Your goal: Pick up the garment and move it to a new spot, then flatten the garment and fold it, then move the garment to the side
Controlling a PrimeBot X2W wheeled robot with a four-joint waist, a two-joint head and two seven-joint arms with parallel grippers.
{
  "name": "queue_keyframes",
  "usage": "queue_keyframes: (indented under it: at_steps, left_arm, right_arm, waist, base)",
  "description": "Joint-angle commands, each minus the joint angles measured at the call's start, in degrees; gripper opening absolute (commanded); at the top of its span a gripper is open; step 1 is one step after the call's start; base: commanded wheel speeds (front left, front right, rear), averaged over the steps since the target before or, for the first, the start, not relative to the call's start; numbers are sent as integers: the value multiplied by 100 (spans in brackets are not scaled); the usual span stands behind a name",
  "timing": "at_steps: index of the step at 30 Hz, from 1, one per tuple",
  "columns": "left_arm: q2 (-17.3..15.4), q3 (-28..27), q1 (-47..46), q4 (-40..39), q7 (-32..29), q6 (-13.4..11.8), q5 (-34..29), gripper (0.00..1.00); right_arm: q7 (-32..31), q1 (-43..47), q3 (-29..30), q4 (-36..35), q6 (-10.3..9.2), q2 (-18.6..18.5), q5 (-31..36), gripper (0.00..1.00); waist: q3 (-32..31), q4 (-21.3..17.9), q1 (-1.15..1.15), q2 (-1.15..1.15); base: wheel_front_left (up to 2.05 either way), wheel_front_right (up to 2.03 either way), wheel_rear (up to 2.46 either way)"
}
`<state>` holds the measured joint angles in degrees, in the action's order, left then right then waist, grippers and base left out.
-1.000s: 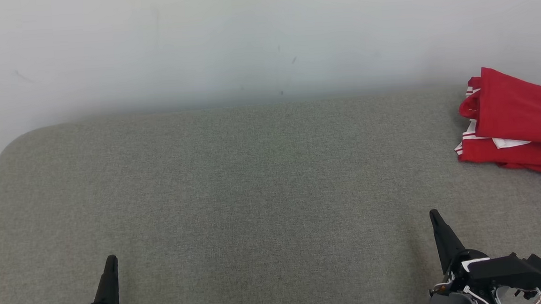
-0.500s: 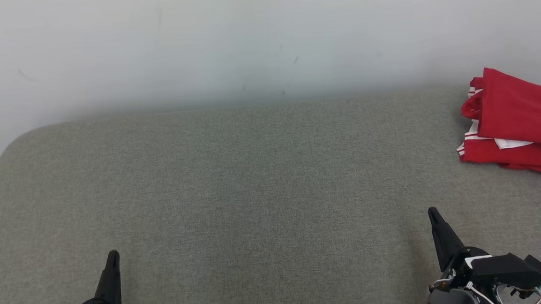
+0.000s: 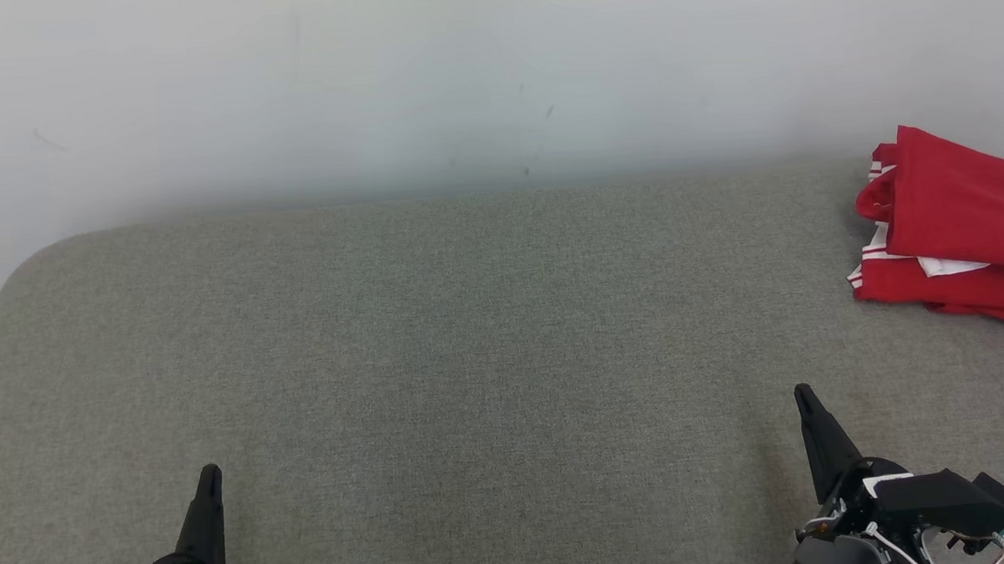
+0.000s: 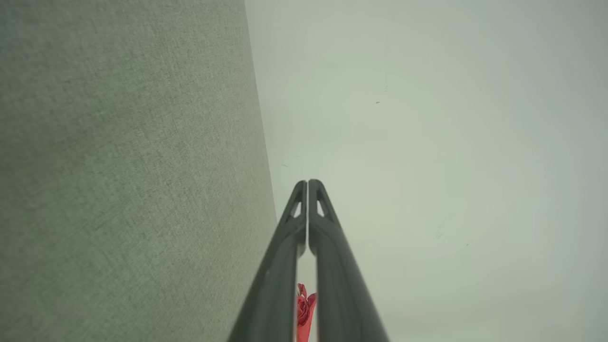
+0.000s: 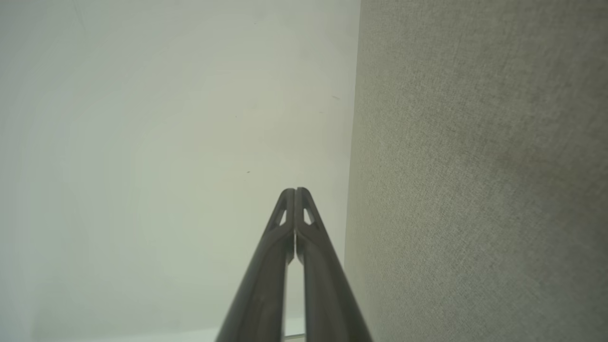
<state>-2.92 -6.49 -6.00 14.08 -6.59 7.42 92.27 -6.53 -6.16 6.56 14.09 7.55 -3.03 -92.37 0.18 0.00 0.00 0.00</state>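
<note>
Right hand (image 3: pixel 799 396), left hand (image 3: pixel 209 472) clenched, empty; garment (image 3: pixel 956 219) well apart, forward-right of former

Bright, even, diffuse light in every view, with soft shadows. In the head view the white wall (image 3: pixel 488 56) looks hazy and slightly washed out, with a dim grey band where it meets the far edge of the grey cushion (image 3: pixel 470 336). The red garment (image 3: pixel 959 202) throws a faint shadow to its left. In the wrist views the weave reads clearly, the left gripper (image 4: pixel 308 183) and right gripper (image 5: pixel 295 191) blur toward the lens, and the corners darken slightly.
</note>
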Motion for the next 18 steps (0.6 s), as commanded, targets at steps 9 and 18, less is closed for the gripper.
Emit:
queue_keyframes:
  at_steps: [9, 18]
  left_arm:
    - [13, -15, -57, 8, -14, 19, 26, 0]
    - [13, -15, -56, 8, -13, 20, 26, 0]
  right_arm:
    - [-15, -21, 4, 0, -12, 29, -4, 0]
    - [-15, -21, 5, 1, -12, 30, -3, 0]
  waist:
    - [0, 0, 0, 0]
    - [0, 0, 0, 0]
  base:
    - [0, 0, 0]
    - [0, 0, 0]
